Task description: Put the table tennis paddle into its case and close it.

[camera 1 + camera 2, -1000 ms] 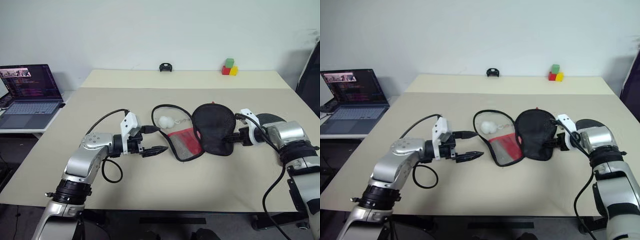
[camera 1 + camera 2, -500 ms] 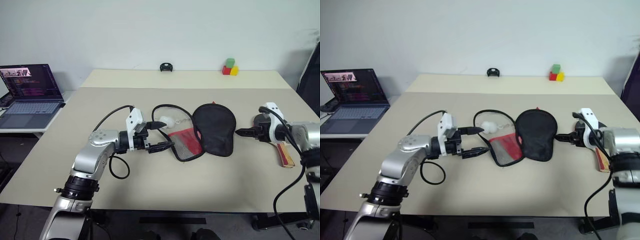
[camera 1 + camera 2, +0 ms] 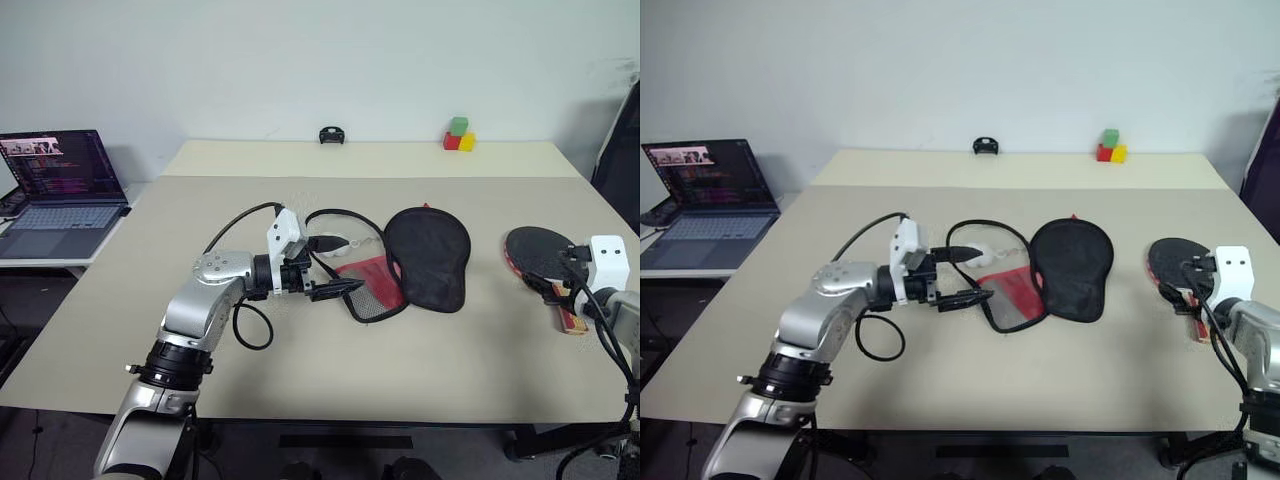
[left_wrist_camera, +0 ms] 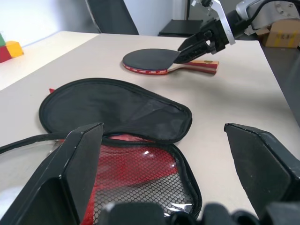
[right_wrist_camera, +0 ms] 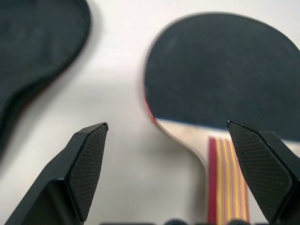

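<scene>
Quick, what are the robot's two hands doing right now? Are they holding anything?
Left gripper: open, holding nothing, at the edge of the open case.
Right gripper: open, holding nothing, over the table tennis paddle.

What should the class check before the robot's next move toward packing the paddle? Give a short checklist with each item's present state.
1. Case unzipped and lying open on the table: ok.
2. Paddle free on the table, apart from the case: ok.
3. Right gripper jaws open, above the paddle handle: ok.
4. Left gripper jaws open, at the case's mesh edge: ok.
5. Paddle inside case: not ok.
</scene>
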Controlling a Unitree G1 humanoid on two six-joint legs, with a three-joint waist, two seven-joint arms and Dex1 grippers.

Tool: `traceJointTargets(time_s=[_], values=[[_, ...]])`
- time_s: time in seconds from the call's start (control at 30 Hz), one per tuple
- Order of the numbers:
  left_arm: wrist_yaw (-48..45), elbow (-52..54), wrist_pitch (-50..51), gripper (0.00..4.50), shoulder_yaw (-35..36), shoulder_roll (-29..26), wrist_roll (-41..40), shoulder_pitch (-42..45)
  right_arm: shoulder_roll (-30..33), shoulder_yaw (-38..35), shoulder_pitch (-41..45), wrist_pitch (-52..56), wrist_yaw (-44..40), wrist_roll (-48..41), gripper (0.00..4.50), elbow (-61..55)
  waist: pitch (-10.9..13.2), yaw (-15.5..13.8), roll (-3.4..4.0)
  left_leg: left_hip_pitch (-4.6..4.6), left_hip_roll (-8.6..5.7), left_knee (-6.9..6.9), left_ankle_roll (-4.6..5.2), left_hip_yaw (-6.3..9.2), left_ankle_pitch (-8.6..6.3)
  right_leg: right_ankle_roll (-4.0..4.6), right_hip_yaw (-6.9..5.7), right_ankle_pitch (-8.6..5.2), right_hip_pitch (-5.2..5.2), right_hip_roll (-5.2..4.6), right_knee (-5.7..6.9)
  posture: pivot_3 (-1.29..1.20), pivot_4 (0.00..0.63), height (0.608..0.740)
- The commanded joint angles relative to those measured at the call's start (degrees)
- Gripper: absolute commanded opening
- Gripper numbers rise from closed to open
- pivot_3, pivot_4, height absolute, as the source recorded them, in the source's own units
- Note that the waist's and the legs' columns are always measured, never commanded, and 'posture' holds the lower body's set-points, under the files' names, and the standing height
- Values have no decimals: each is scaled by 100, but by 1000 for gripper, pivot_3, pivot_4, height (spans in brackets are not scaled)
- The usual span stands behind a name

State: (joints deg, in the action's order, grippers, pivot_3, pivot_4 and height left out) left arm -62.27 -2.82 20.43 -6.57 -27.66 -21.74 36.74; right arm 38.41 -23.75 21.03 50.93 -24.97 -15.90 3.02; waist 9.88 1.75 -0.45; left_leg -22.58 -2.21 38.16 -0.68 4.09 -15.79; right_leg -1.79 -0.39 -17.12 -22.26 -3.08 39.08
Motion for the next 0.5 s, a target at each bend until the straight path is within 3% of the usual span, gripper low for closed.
traceJointTargets(time_s=[0.03, 0.5], values=[[-84, -1, -169, 4500, 31, 3, 18, 189, -46, -156, -60, -287, 188, 6, 4446, -37, 0, 1, 1, 3, 0, 0, 1, 0, 1, 0, 0, 0, 2, 0, 1, 0, 150, 740], [-143, -92, -255, 4500, 68, -50, 97, 182, 102, -8, 134, -827, 528, 212, 4446, 1093, -1, 0, 1, 3, -3, -1, 2, 0, 3, 0, 0, 0, 4, 0, -1, 0, 150, 740]])
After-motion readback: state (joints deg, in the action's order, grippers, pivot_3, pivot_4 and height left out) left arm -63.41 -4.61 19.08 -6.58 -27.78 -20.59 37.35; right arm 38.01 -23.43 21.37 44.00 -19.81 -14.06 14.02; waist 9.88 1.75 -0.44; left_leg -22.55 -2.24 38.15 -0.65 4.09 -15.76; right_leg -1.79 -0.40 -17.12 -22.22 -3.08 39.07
